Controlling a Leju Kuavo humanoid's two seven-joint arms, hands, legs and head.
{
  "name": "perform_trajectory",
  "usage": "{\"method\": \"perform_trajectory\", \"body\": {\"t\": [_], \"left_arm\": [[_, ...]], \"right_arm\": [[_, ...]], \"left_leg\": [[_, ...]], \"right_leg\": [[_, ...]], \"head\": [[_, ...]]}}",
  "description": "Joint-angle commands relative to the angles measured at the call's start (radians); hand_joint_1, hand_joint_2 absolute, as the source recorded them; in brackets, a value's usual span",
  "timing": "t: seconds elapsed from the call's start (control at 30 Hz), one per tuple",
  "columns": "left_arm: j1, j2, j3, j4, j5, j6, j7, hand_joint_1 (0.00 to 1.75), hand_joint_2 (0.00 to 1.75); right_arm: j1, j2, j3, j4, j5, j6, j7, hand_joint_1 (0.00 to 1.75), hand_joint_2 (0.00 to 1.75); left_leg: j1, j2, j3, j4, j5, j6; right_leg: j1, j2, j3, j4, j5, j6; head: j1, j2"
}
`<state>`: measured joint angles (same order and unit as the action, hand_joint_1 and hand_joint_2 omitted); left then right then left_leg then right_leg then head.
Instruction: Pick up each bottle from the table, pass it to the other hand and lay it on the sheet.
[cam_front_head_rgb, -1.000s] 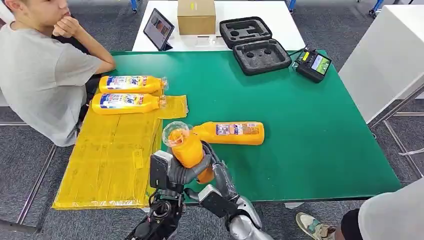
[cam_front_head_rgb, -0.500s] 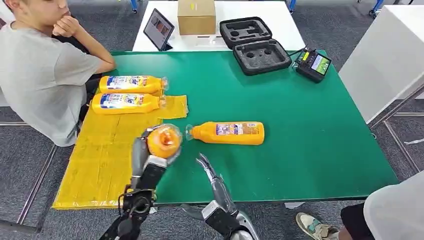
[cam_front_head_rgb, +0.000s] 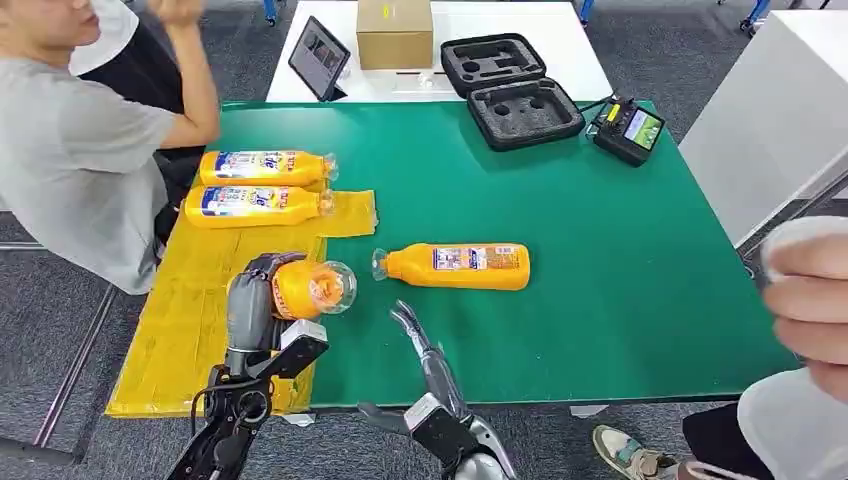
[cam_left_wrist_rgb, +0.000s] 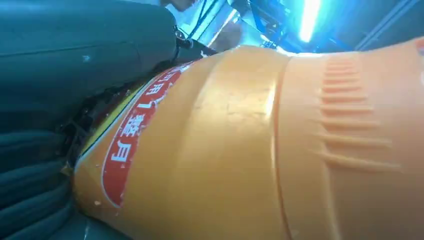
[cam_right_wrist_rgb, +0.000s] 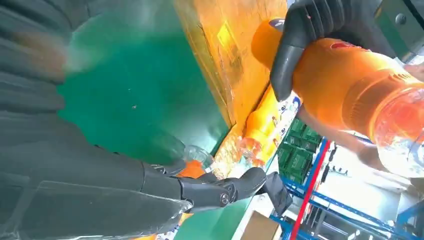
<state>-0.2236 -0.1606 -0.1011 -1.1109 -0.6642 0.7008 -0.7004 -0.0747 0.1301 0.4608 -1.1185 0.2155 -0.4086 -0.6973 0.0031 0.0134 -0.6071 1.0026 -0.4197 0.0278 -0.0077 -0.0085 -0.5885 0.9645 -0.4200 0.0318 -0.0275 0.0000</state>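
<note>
Orange plastic bottle (cam_front_head_rgb: 305, 287), gripped by the left hand (cam_front_head_rgb: 250, 300), hangs over the yellow sheet's (cam_front_head_rgb: 215, 330) right edge, cap seemingly pointing toward the empty, spread-fingered right hand (cam_front_head_rgb: 420, 345).

A person in a grey shirt (cam_front_head_rgb: 70, 160) sits at the left edge of the green surface (cam_front_head_rgb: 620, 260), one arm raised. On its far side lie an open black foam-lined case (cam_front_head_rgb: 510, 90) and, just to the right, a black handheld controller (cam_front_head_rgb: 626, 128) with a lit screen. Behind, a white table (cam_front_head_rgb: 560, 50) carries a cardboard box (cam_front_head_rgb: 393, 32) and a propped tablet (cam_front_head_rgb: 318, 57). A blurred hand (cam_front_head_rgb: 810, 300) of another person shows at right.
</note>
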Motion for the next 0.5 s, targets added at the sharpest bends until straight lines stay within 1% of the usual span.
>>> {"method": "perform_trajectory", "body": {"t": [0.03, 0.07, 0.1, 0.13, 0.17, 0.2, 0.23, 0.27, 0.3, 0.33, 0.37, 0.4, 0.47, 0.5], "left_arm": [[-0.026, 0.009, 0.04, 0.039, 0.0, -0.003, 0.002, 1.75, 1.75], [-0.026, 0.009, 0.04, 0.039, 0.0, -0.003, 0.002, 1.75, 1.75], [-0.03, -0.021, 0.117, 0.052, -0.161, -0.003, 0.013, 1.75, 1.75], [-0.046, -0.02, 0.139, 0.087, -0.281, -0.003, 0.063, 1.75, 1.75], [-0.06, -0.021, 0.173, 0.092, -0.411, -0.003, 0.108, 1.75, 1.75], [-0.071, -0.021, 0.185, 0.111, -0.44, -0.003, 0.127, 1.75, 1.75], [-0.091, -0.005, 0.189, 0.139, -0.549, -0.003, 0.192, 1.75, 1.75], [-0.098, -0.001, 0.193, 0.145, -0.586, -0.003, 0.22, 1.75, 1.75], [-0.113, 0.013, 0.195, 0.161, -0.664, -0.003, 0.282, 1.75, 1.75], [-0.124, 0.026, 0.182, 0.188, -0.706, -0.003, 0.319, 1.75, 1.75], [-0.14, 0.037, 0.169, 0.221, -0.714, -0.003, 0.343, 1.75, 1.75], [-0.169, 0.06, 0.126, 0.28, -0.72, -0.003, 0.402, 1.75, 1.75], [-0.248, 0.083, 0.08, 0.429, -0.777, -0.003, 0.504, 1.75, 1.75], [-0.27, 0.091, 0.065, 0.466, -0.798, -0.003, 0.528, 1.75, 1.75]], "right_arm": [[-0.036, 0.001, 0.012, 0.06, -0.003, 0.003, -0.001, 0.0, 1.75], [-0.036, 0.001, 0.012, 0.06, -0.003, 0.003, -0.001, 0.0, 1.75], [-0.035, 0.002, 0.012, 0.058, -0.005, 0.007, -0.001, 0.0, 1.75], [-0.036, 0.005, 0.011, 0.059, -0.007, 0.011, -0.001, 0.0, 1.75], [-0.038, 0.008, 0.011, 0.062, -0.01, 0.015, -0.001, 0.0, 1.75], [-0.039, 0.009, 0.009, 0.064, -0.013, 0.015, -0.001, 0.0, 1.75], [-0.043, 0.011, 0.008, 0.07, -0.019, 0.019, 0.0, 0.0, 1.75], [-0.046, 0.013, 0.007, 0.075, -0.023, 0.022, 0.001, 0.0, 1.75], [-0.053, 0.018, 0.004, 0.089, -0.03, 0.029, 0.003, 0.0, 1.75], [-0.058, 0.02, 0.003, 0.098, -0.034, 0.032, 0.004, 0.0, 1.75], [-0.063, 0.023, 0.0, 0.109, -0.038, 0.035, 0.004, 0.0, 1.75], [-0.071, 0.027, -0.007, 0.127, -0.042, 0.04, 0.002, 0.0, 1.75], [-0.085, 0.032, -0.009, 0.148, -0.054, 0.05, 0.0, 0.0, 1.75], [-0.087, 0.032, -0.009, 0.152, -0.056, 0.051, 0.0, 0.0, 1.75]], "left_leg": [[0.0, 0.0, 0.004, 0.0, -0.001, -0.001], [0.0, 0.0, 0.002, -0.001, 0.0, -0.001], [0.001, -0.001, 0.004, 0.0, -0.002, -0.002], [0.001, 0.0, 0.003, -0.001, -0.001, -0.001], [0.001, 0.0, 0.004, 0.0, -0.002, -0.002], [0.0, 0.0, 0.002, -0.001, -0.001, -0.001], [0.001, 0.0, 0.004, 0.0, -0.001, -0.002], [0.0, 0.0, 0.004, -0.001, -0.001, -0.002], [0.001, -0.001, 0.006, -0.001, -0.001, -0.002], [0.001, 0.0, 0.001, 0.0, 0.0, -0.001], [0.0, 0.0, 0.002, -0.001, 0.0, -0.001], [0.001, -0.001, 0.004, -0.001, 0.0, -0.002], [0.0, -0.001, 0.003, -0.001, 0.0, -0.001], [0.0, -0.003, 0.004, -0.002, 0.0, -0.002]], "right_leg": [[0.0, 0.002, 0.003, 0.0, -0.001, -0.001], [0.0, 0.001, 0.002, 0.0, 0.0, -0.001], [0.0, 0.001, 0.004, 0.0, -0.002, -0.001], [0.0, 0.001, 0.003, -0.001, -0.001, -0.001], [0.0, 0.001, 0.004, 0.0, -0.002, -0.001], [0.0, 0.001, 0.002, -0.001, 0.0, -0.001], [0.0, 0.001, 0.003, 0.0, -0.001, -0.001], [0.0, 0.001, 0.004, 0.0, -0.001, -0.001], [0.0, 0.001, 0.005, 0.0, -0.002, -0.002], [0.001, 0.001, 0.001, -0.001, 0.0, -0.001], [0.0, 0.001, 0.001, 0.0, 0.0, -0.001], [0.0, 0.0, 0.003, 0.0, -0.001, -0.002], [0.0, 0.0, 0.002, -0.001, 0.0, -0.001], [0.0, -0.001, 0.004, -0.001, -0.001, -0.001]], "head": [[0.0, 0.0], [0.0, 0.0], [0.0, 0.0], [0.0, 0.0], [0.0, 0.0], [0.0, 0.0], [0.0, 0.0], [0.0, 0.0], [0.0, 0.0], [0.0, 0.0], [0.0, 0.0], [0.0, 0.0], [0.0, 0.0], [0.0, 0.0]]}}
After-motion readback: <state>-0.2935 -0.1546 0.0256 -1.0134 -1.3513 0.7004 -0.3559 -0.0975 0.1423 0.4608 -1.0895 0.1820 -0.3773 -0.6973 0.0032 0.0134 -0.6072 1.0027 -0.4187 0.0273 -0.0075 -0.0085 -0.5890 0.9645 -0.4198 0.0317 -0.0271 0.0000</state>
